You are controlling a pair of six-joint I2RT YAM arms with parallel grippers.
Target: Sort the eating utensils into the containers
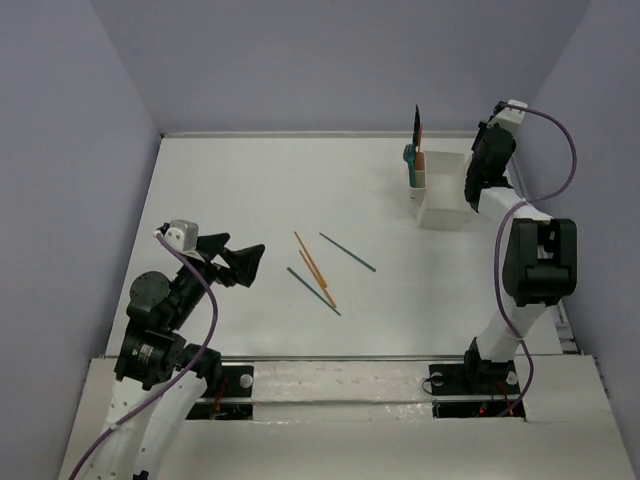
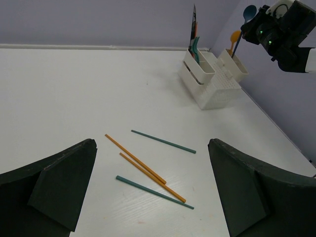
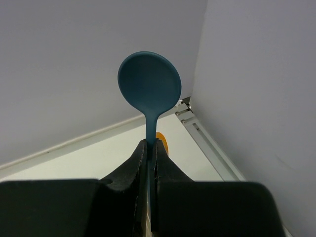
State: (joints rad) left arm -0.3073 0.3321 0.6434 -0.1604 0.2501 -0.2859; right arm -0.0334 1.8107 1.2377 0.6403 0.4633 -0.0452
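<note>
My right gripper (image 3: 151, 144) is shut on the handle of a teal spoon (image 3: 149, 83), bowl upward, above the right end of the white caddy (image 1: 447, 205); in the left wrist view it (image 2: 273, 30) holds the spoon (image 2: 249, 12) over the far cup, where an orange spoon (image 2: 235, 36) stands. The near cup (image 2: 199, 70) holds a knife and teal utensils. Two orange chopsticks (image 1: 315, 265) and two teal chopsticks (image 1: 347, 252) lie on the table mid-field, also in the left wrist view (image 2: 142, 167). My left gripper (image 1: 251, 262) is open and empty, left of the chopsticks.
Purple walls enclose the white table (image 1: 250, 190) on three sides. A metal rail (image 3: 207, 143) runs along the right wall beside the caddy. The right arm's body (image 1: 540, 262) stands near the right edge.
</note>
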